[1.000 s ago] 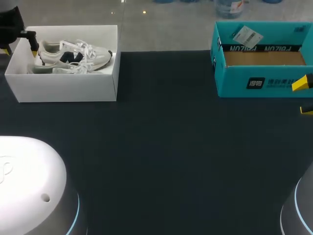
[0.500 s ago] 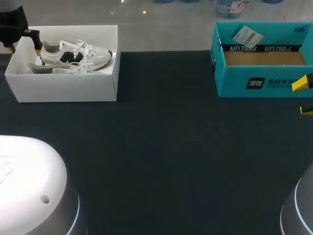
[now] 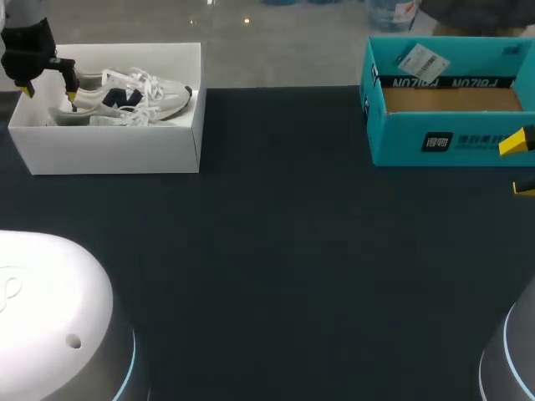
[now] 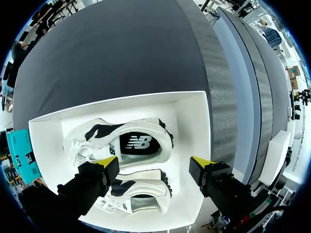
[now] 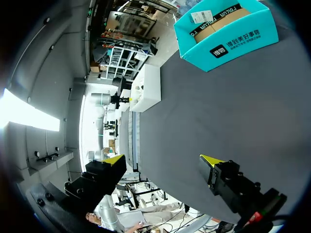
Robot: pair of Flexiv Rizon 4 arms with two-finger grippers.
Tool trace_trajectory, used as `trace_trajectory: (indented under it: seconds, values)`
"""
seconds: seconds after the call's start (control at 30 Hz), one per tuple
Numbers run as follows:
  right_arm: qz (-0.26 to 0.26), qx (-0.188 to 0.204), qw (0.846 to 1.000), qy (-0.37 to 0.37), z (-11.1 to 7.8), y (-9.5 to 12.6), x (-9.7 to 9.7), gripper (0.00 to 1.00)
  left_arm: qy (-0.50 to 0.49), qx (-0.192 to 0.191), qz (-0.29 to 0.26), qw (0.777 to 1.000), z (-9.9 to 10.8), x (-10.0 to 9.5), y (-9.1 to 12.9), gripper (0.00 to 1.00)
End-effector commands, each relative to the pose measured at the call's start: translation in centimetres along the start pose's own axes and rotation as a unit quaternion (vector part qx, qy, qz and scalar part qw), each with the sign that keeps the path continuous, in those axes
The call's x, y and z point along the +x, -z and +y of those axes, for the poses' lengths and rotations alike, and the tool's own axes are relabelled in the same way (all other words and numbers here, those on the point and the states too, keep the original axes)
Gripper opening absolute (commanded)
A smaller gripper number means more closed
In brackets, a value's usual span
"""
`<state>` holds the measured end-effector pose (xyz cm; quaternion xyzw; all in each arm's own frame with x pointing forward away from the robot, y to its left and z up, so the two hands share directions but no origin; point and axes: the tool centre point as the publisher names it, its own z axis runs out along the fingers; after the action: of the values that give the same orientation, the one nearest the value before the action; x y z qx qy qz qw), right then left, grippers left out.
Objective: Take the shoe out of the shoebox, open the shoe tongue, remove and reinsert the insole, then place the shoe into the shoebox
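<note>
Soft, even light falls from above. The white shoebox (image 3: 117,150) is the brightest thing, and its floor is almost washed out in the left wrist view, with only faint grey shadow under the shoes (image 4: 141,145). Beside it the dark counter (image 3: 284,251) is matte, shows no glare and swallows shadows. Far beyond the shoebox, the right wrist view holds one patch of white glare.

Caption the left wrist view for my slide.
Open left tool hovering over two white sneakers in the white shoebox.
</note>
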<state>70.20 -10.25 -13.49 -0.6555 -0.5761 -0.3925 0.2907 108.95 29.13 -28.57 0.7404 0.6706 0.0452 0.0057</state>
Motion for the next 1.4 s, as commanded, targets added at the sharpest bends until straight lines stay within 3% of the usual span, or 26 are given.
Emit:
trace_trajectory:
  seconds: [0.03,0.07,0.1,0.13,0.2,0.27,0.4,0.6,0.8,0.87,1.4]
  values:
    - [-0.001,-0.001,1.000,0.000,-0.2,0.0,0.0,1.00,-0.010,-0.007,-0.010,1.000,-0.2,0.6,-0.4,0.84]
    - [-0.001,-0.001,1.000,0.000,-0.2,0.0,0.0,1.00,-0.009,-0.009,-0.012,1.000,-0.2,0.8,-0.4,0.62]
    - [-0.001,-0.001,1.000,0.000,-0.2,0.0,0.0,1.00,-0.010,-0.009,-0.014,1.000,-0.2,1.0,-0.6,0.51]
    - [-0.001,-0.001,1.000,0.000,-0.2,0.0,0.0,1.00,-0.011,-0.008,-0.013,1.000,-0.1,1.1,-0.7,0.50]
    - [-0.001,-0.001,1.000,0.000,-0.2,0.0,0.0,1.00,-0.013,-0.003,-0.012,1.000,0.1,1.3,-1.1,0.60]
    - [-0.001,-0.001,1.000,0.000,-0.2,0.0,0.0,1.00,-0.015,0.004,-0.011,1.000,0.2,1.4,-1.3,0.51]
    - [-0.001,-0.001,1.000,0.000,-0.2,0.0,0.0,1.00,-0.027,0.011,-0.010,1.000,0.0,1.7,-1.8,0.47]
    - [-0.001,-0.001,1.000,0.000,-0.2,0.0,0.0,1.00,-0.028,0.002,-0.011,1.000,-0.5,2.1,-2.4,0.53]
    - [-0.001,-0.001,1.000,0.000,-0.2,0.0,0.0,1.00,-0.034,0.010,-0.013,0.999,-0.5,2.2,-3.8,0.50]
    - [-0.001,-0.001,1.000,0.000,-0.2,0.0,0.0,1.00,-0.033,0.009,-0.014,0.999,-0.4,2.0,-4.2,0.56]
    - [-0.001,-0.001,1.000,0.000,-0.2,0.0,0.0,1.00,-0.025,0.015,-0.025,0.999,-0.5,1.9,-6.4,0.50]
